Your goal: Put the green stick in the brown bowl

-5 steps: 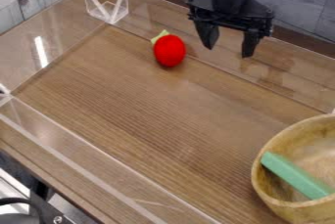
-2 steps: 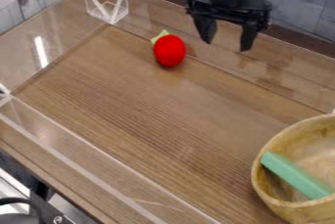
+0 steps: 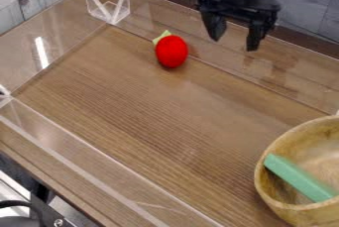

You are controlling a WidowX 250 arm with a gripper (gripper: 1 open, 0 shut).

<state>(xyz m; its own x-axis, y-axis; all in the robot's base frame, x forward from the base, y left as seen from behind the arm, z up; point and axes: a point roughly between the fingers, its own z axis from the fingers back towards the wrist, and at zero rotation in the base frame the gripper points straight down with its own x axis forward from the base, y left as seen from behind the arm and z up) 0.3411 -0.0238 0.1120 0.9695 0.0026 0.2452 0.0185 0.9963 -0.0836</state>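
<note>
Toward five o'clock from the claw (image 3: 235,37), which is spread wide and empty, the green stick (image 3: 298,178) is already seen inside the brown bowl (image 3: 281,203), its length angled ten-to-four.

We only got part of the brown bowl (image 3: 307,140); the right and bottom edges chopped it off. The green stick (image 3: 296,178) stayed in frame, right to its near end. The arm above the gripper (image 3: 235,34) was cropped at the top.
</note>
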